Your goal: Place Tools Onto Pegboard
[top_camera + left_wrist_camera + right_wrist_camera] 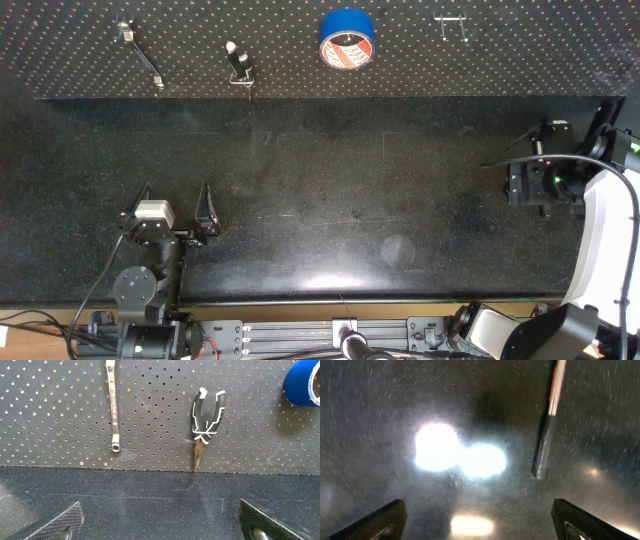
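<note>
Slim metal implement [543, 445], a bright thin shaft running into a thicker, duller section, possibly a screwdriver though I cannot tell, lies flat on the dark speckled counter [350, 170] toward its right side. The right tool [480, 522] hangs close above it, its two fingers spread wide apart with nothing between them. The implement sits ahead of the gap, nearer one finger than the other. It looks stiff, light, smooth and round, so it is likely to roll or slip. The thicker section seems the surest place to pinch, with the fingers straddling it crosswise. The left tool [172, 208] rests low at the counter's left, its fingers likewise apart and empty, facing the pegboard [280, 30]. On the pegboard hang a wrench [140, 55], pliers [239, 65] and a roll of blue tape [347, 40]; a bare wire hook [452, 25] stands free to the right of the tape
</note>
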### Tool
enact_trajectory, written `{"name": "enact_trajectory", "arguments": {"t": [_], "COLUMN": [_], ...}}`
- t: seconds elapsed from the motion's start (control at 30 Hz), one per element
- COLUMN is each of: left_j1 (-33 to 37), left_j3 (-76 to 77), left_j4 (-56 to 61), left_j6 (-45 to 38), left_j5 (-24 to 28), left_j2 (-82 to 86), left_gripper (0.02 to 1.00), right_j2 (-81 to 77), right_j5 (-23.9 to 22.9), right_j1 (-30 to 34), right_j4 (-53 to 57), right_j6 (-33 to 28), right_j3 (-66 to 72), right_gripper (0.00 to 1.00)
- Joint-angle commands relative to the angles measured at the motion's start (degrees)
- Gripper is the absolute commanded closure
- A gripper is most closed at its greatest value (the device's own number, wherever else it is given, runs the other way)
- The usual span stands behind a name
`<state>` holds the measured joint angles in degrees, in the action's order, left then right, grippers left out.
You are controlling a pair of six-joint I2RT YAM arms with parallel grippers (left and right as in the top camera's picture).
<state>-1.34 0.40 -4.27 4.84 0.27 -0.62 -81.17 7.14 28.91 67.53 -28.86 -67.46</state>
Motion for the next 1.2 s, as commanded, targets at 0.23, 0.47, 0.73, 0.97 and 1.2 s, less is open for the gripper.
{"name": "enact_trajectory", "arguments": {"t": [0.23, 0.47, 0.73, 0.97, 1.2], "left_j1": [-0.24, -0.24, -0.24, -0.24, -0.24], "left_j3": [-0.09, -0.09, -0.09, -0.09, -0.09], "left_j4": [-0.46, -0.46, -0.46, -0.46, -0.46], "left_j6": [0.31, 0.28, 0.31, 0.28, 0.28], "left_j5": [0.37, 0.37, 0.37, 0.37, 0.37], "left_j2": [0.42, 0.42, 0.42, 0.42, 0.42], "left_gripper": [0.023, 0.023, 0.023, 0.023, 0.025], "right_j2": [-10.01, -16.85, -20.17, -21.59, -21.59], "right_j5": [1.95, 0.87, -3.08, -3.02, -5.05], "right_j1": [12.24, 13.60, 10.60, 10.58, 8.83], "right_j4": [-6.51, -10.29, -13.73, -15.87, -16.02], "right_j6": [-19.47, -18.18, -15.80, -10.91, -8.26], "right_j3": [0.09, 0.09, 0.09, 0.09, 0.09], "right_gripper": [0.058, 0.023, 0.025, 0.025, 0.025]}}
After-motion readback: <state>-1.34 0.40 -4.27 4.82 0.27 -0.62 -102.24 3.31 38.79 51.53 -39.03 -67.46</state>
